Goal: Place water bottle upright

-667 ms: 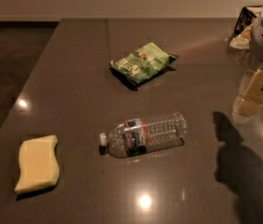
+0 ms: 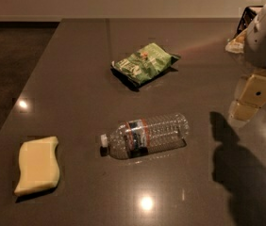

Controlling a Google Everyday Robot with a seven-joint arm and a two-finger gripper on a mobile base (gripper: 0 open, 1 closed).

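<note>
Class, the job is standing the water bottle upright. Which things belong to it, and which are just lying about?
Job: water bottle, lying on its side; gripper, at the right, apart from the bottle.
Lying about: green snack bag; yellow sponge.

Your arm (image 2: pixel 265 36) comes in from the top right corner of the view, its white wrist end tilted down and to the left, and your cream-coloured gripper (image 2: pixel 248 100) hangs off it near the right edge, pointing down-left, just free in the air.
</note>
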